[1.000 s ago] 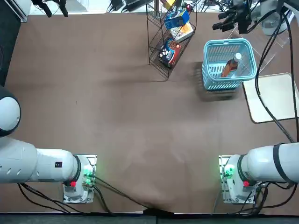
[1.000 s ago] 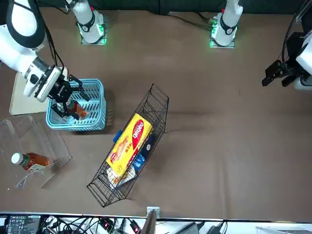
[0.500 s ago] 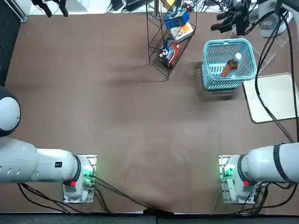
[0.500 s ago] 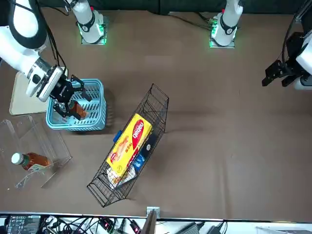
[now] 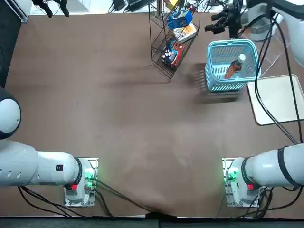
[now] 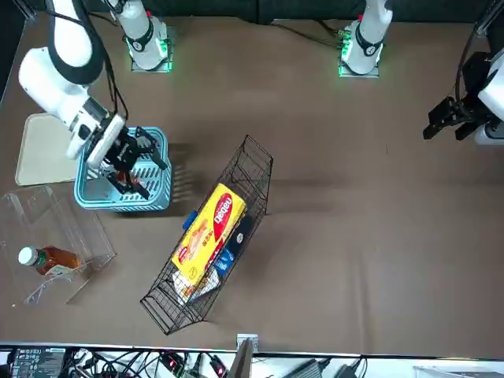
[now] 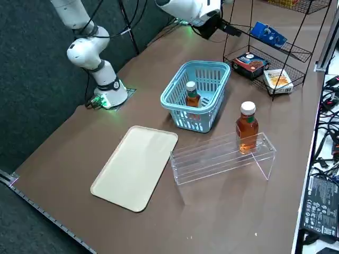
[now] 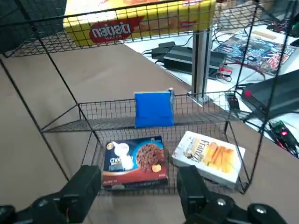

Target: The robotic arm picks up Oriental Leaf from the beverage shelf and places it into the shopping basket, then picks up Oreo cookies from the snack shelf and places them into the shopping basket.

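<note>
Oreo cookies (image 8: 153,108) stand on the middle tier of the snack shelf (image 5: 170,42), facing the right gripper (image 8: 140,189), whose fingers are spread apart with nothing between them. The gripper hangs in the air between the shopping basket (image 5: 213,83) and that black wire rack. Oriental Leaf (image 7: 192,98) rests inside the basket. A second tea bottle (image 7: 247,127) sits on the beverage shelf (image 7: 222,156), beside a cream tray (image 7: 136,166).

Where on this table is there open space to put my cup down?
The brown table lies bare between the arm bases and the black wire rack. The cream tray is bare too. It is crowded around the blue basket, where the right gripper hovers open.
</note>
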Robot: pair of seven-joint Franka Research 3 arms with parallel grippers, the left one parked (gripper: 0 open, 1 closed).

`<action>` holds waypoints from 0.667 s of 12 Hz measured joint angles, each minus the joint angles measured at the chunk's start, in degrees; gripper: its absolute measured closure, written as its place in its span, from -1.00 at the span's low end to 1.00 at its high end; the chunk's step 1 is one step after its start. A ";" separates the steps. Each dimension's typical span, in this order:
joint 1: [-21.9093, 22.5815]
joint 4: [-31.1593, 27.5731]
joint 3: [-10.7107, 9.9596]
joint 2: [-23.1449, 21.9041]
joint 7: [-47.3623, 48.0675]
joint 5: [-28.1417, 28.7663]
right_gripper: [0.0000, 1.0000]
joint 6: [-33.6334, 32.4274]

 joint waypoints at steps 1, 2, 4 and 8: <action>0.96 0.91 0.01 1.09 0.02 0.42 -1.00 1.01; 1.78 2.03 0.01 2.29 0.04 0.69 -1.00 2.00; 3.06 4.52 0.01 4.88 0.08 1.19 -1.00 3.61; 5.61 10.30 0.01 10.68 0.33 2.17 -1.00 6.99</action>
